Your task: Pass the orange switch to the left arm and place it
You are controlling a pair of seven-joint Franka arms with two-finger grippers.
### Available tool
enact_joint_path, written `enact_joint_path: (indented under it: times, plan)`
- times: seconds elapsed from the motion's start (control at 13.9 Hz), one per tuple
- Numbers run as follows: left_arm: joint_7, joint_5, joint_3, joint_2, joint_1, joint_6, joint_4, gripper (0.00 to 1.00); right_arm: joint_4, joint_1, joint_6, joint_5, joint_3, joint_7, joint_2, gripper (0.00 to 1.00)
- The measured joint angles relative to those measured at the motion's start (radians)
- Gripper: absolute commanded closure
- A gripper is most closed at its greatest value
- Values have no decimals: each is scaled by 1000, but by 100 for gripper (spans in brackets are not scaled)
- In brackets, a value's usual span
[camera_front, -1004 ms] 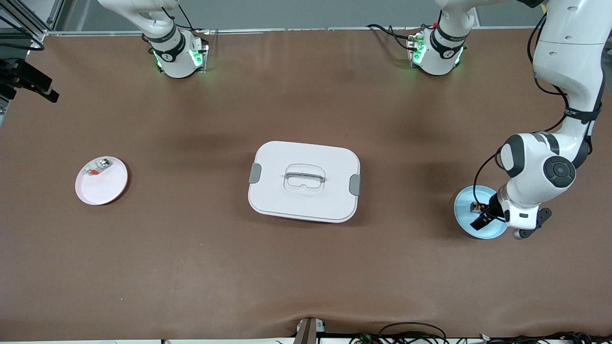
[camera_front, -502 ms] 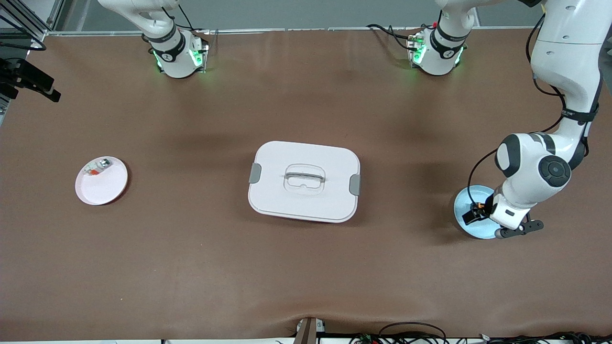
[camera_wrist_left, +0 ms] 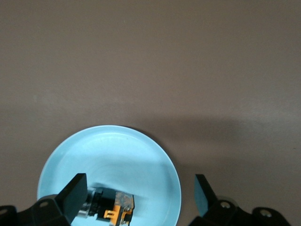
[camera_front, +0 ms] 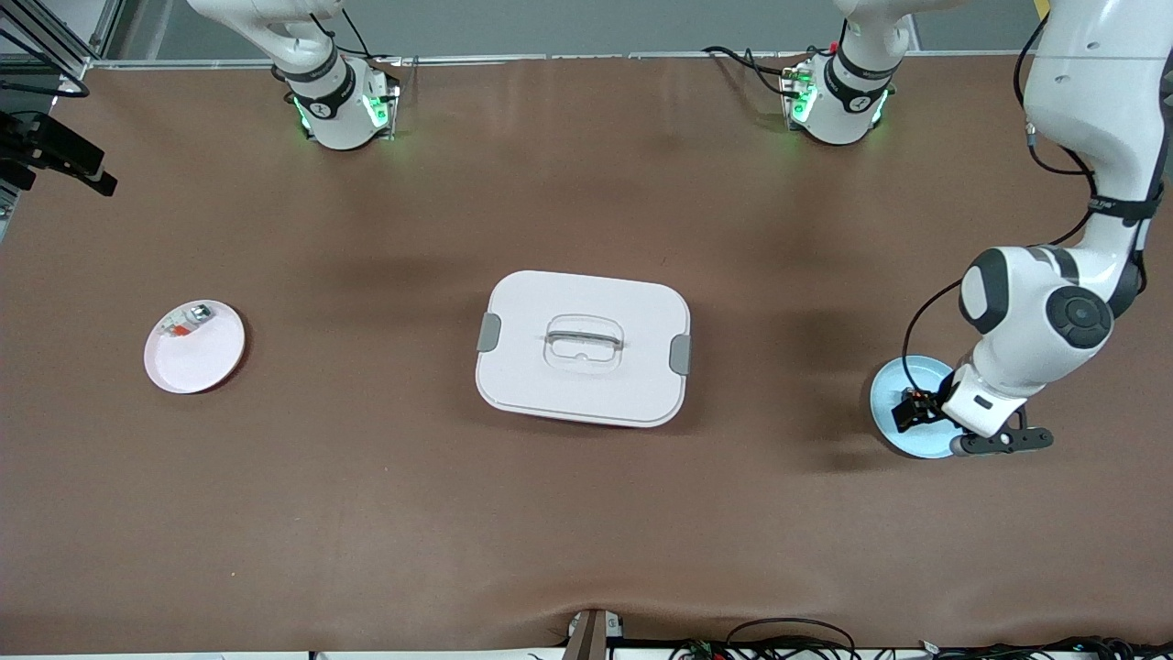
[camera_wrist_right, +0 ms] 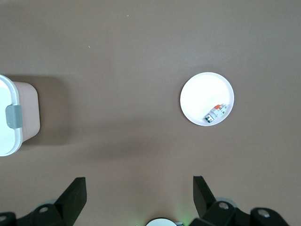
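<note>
The orange switch point(camera_front: 911, 398) lies on a light blue plate point(camera_front: 893, 417) at the left arm's end of the table. In the left wrist view the switch point(camera_wrist_left: 111, 207) lies on the plate point(camera_wrist_left: 127, 150), close to one finger point(camera_wrist_left: 75, 194) and well apart from the other. My left gripper point(camera_front: 916, 412) hangs low over this plate, open point(camera_wrist_left: 139, 197) and holding nothing. The white box point(camera_front: 583, 347) stands in the middle of the table. My right gripper point(camera_wrist_right: 139, 193) is open and empty, high over the table, at the left edge of the front view.
A white plate point(camera_front: 206, 362) holding a small white-silver part point(camera_front: 186, 321) lies at the right arm's end; it also shows in the right wrist view point(camera_wrist_right: 200, 94), as does an end of the box point(camera_wrist_right: 11, 117). Bare brown table lies between box and plates.
The left arm's wrist has turned and shifted a little over the blue plate. The switch still lies on the plate. The right arm has not moved.
</note>
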Motion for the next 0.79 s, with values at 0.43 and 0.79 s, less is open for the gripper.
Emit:
enact_joint_path:
  times: [0.43, 0.79]
  plan:
    - [0, 0, 0, -183, 3, -131, 1, 0, -1, 0, -1, 0, 2, 0, 0, 0]
    - [0, -18, 0, -333, 3, -370, 13, 0, -2, 0, -2, 0, 1, 0, 0, 0]
